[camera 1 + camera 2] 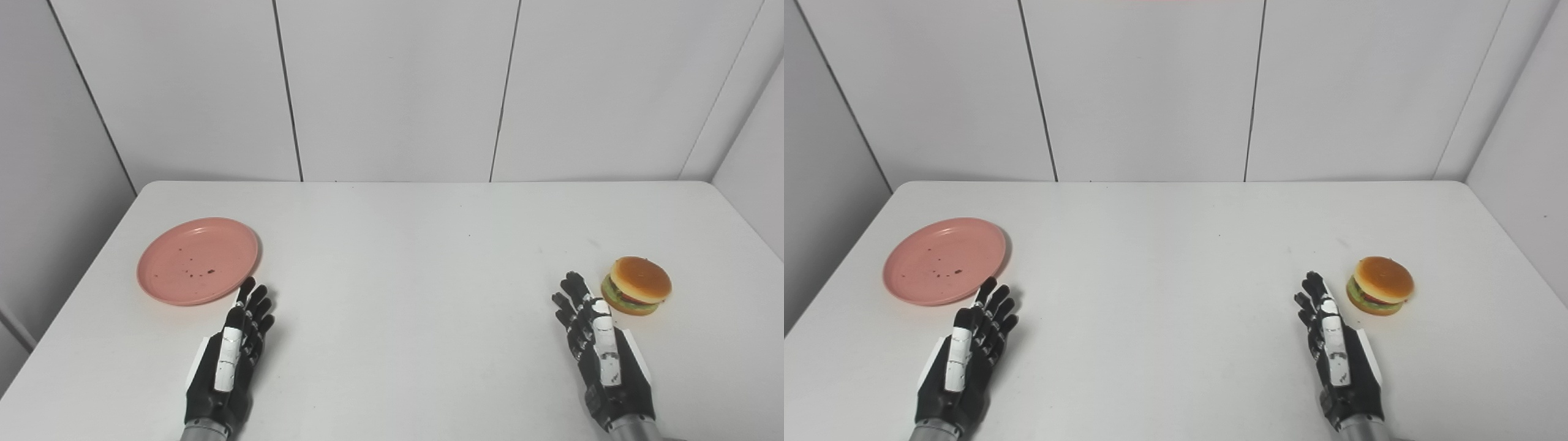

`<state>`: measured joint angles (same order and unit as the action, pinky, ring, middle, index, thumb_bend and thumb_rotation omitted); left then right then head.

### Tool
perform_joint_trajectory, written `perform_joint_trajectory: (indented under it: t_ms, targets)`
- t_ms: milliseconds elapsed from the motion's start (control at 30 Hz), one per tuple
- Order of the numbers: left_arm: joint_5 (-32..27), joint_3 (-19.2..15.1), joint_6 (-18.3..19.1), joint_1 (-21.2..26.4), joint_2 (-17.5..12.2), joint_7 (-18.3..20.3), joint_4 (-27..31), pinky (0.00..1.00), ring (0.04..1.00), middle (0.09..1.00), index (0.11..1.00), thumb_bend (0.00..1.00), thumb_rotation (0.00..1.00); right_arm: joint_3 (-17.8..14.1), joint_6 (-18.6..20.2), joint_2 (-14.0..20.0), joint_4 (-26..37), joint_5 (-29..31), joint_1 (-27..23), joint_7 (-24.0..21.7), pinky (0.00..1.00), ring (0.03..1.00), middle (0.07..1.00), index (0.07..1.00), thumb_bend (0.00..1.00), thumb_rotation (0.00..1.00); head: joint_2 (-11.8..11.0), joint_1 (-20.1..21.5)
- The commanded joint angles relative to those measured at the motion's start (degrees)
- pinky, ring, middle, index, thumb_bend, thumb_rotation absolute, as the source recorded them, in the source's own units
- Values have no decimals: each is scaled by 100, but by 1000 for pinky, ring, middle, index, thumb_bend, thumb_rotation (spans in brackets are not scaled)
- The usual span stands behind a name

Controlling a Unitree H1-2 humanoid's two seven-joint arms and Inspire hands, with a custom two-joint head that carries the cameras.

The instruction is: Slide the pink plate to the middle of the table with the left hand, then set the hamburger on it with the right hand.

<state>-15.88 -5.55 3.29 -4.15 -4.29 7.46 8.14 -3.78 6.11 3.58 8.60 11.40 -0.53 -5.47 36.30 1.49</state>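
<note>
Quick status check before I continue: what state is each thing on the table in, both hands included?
pink plate: flat on the table's left side, not yet in the middle, empty but for small dark specks.
hamburger: upright on the table at the right, not held.
left hand: open, holding nothing, fingertips close to the plate's near rim.
right hand: open, holding nothing, just left of the hamburger.

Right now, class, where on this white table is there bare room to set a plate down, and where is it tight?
The widest bare stretch lies between the round pink plate and the toy hamburger, running back to the table's far edge. Bare room also lies between the left hand and right hand. It is tight where each hand's fingertips nearly reach its object.
</note>
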Motion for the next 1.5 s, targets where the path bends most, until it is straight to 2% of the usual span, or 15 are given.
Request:
perform_joint_trajectory:
  t_ms: [0, 1133, 1267, 1433, 1467]
  targets:
    - [47, 12, -89, 9, -67, 35, 107, 1000, 1000, 1000, 1000, 1000, 882, -28, -82, -9, 135, 52, -91, 3, 995, 950, 968, 953, 861, 1000, -4, -6]
    - [24, 13, 15, 1, -82, 27, 183, 1000, 1000, 999, 1000, 1000, 874, -10, 133, 0, 251, 91, -83, -5, 976, 925, 946, 945, 850, 1000, 9, -25]
    - [74, 46, -26, 16, -56, 20, 119, 1000, 1000, 997, 1000, 1000, 877, -37, 88, 33, 178, 125, -93, -36, 980, 927, 949, 947, 853, 1000, -62, -161]
    - [252, 141, -162, 10, 81, -45, 12, 1000, 1000, 985, 1000, 1000, 862, -126, -94, 164, -85, 239, -123, -149, 970, 923, 954, 952, 862, 1000, -340, -627]
    - [296, 165, -165, 5, 109, -64, 15, 1000, 1000, 981, 1000, 1000, 863, -145, -134, 191, -142, 276, -129, -181, 972, 924, 954, 952, 864, 1000, -340, -627]
